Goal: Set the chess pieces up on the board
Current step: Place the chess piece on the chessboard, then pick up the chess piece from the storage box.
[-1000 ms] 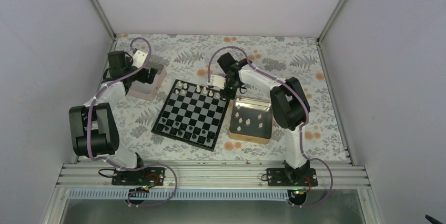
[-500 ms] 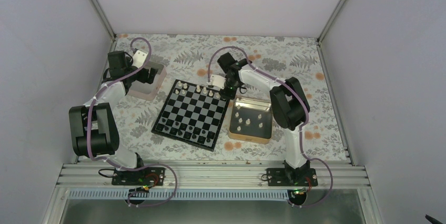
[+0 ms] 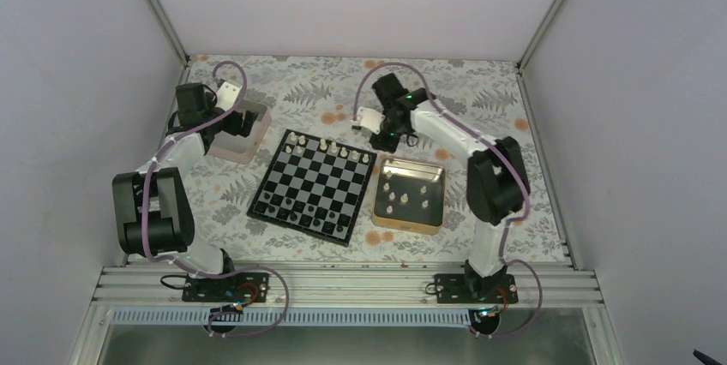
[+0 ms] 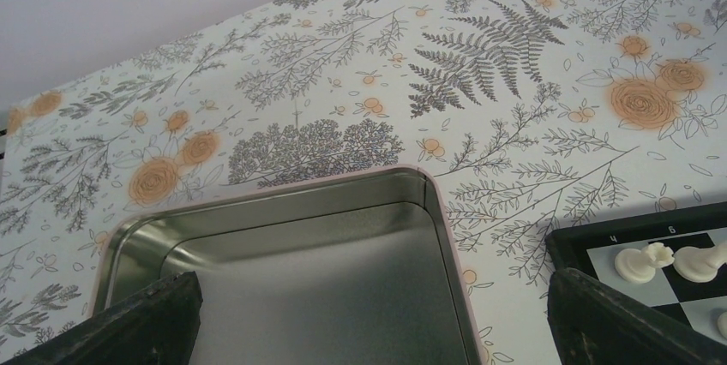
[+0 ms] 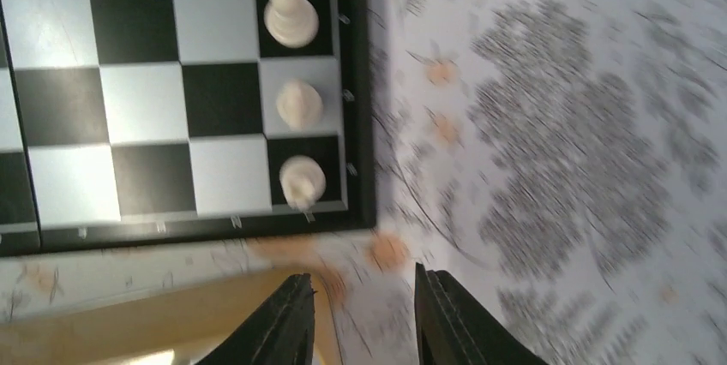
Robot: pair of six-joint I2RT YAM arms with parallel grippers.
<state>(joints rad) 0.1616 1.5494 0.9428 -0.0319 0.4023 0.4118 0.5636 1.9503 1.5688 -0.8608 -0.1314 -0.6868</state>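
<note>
Cream chess pieces [image 5: 300,104] are lining the board's [image 5: 137,99] far edge; right gripper [image 5: 364,288] is hovering parted, empty, ready for another; left gripper [image 4: 377,296] gaping idle.

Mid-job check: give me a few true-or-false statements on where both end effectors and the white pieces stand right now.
1. The right end effector holds a white chessman. False: it is empty, its jaws apart.
2. White chessmen lie in the gold tin. True.
3. The left end effector hangs over the chessboard. False: it is open above the pinkish silver tin.
4. A white chessman stands on the chessboard's far right corner square. True.
</note>
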